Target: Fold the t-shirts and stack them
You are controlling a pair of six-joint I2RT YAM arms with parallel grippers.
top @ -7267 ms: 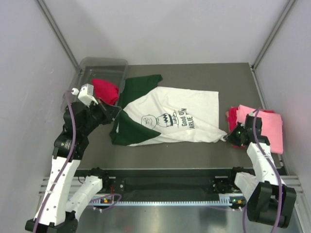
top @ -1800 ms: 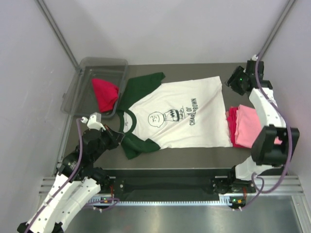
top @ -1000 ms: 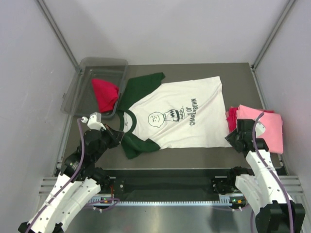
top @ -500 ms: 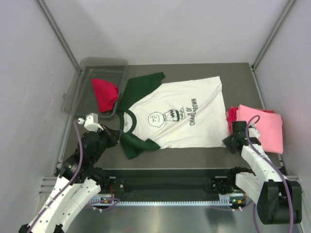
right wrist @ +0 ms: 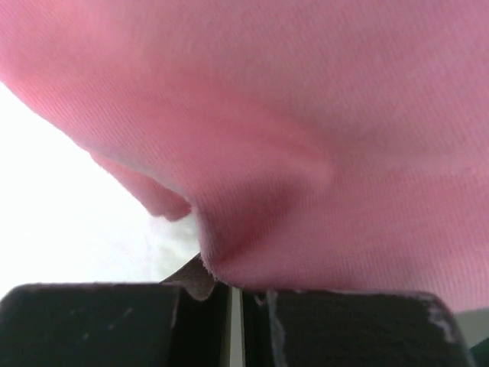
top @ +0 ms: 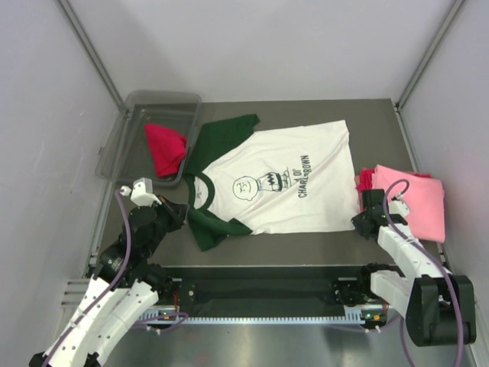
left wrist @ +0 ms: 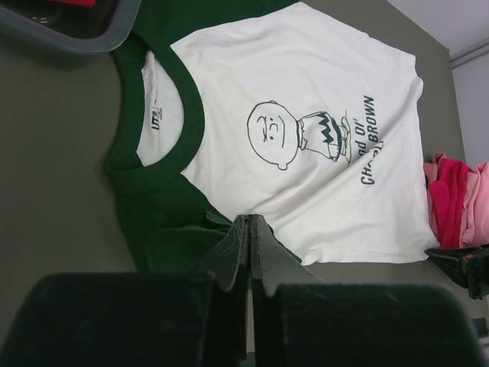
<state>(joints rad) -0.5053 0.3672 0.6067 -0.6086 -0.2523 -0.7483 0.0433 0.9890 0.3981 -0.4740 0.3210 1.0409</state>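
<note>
1. From overhead, we see the white t-shirt [top: 283,183] spread flat and print up across the middle of the table [top: 306,248], laid open as if ready for folding. The left gripper [top: 177,213] sits at its near green sleeve, toward the table's near-left corner. The right gripper [top: 364,222] sits by the shirt's near-right hem corner, against the pile at the right edge. There the pink t-shirt [top: 420,199] lies on a folded red t-shirt [top: 365,187]. A bunched red t-shirt [top: 164,145] waits in the bin [top: 157,103] at the far-left corner.
2. At the left wrist, we find the fingers pressed together, with their tips over the green sleeve [left wrist: 164,229]. We cannot tell whether any cloth is caught between them.
3. At the right wrist, we see the fingers shut at the white shirt's hem corner, behind pink cloth that fills the view. If the white hem was the aim, we judge that this grip is on the right shirt.
</note>
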